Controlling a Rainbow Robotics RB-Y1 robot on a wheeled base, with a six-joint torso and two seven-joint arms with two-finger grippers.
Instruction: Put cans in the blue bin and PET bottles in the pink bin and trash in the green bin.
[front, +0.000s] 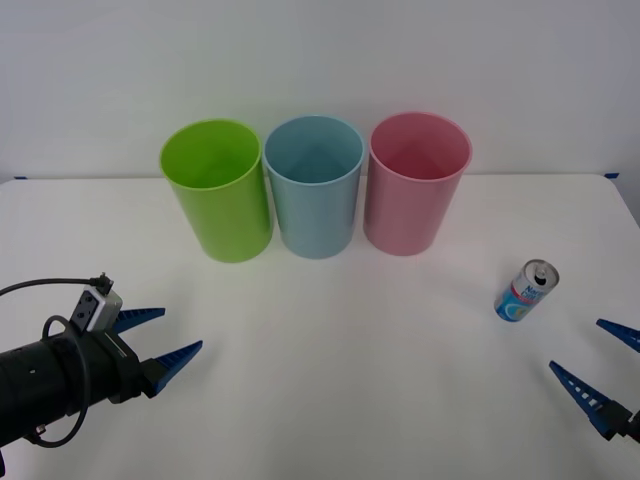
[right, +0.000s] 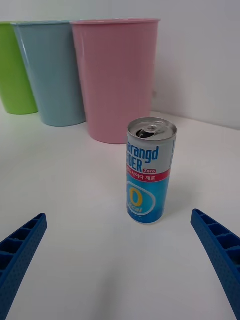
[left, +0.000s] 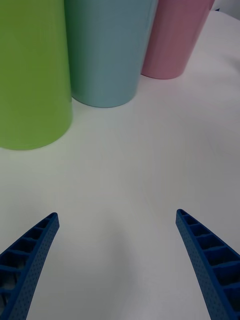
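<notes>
Blue-and-white can (front: 526, 291) stands upright near the tabletop's (front: 340, 360) right edge, long axis vertical, silver top up. Right tool (front: 598, 365) gapes wide just beside it; left tool (front: 160, 337) also wide, near the left edge.

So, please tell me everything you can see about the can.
The can is small and slim, apparently metal, with a white upper label carrying dark lettering, a thin red band and a blue lower part. Its silver top has a pull tab and looks opened. It stands upright on the white table, nearer than the pink bin, touching nothing else, ahead of the open right hand.
</notes>
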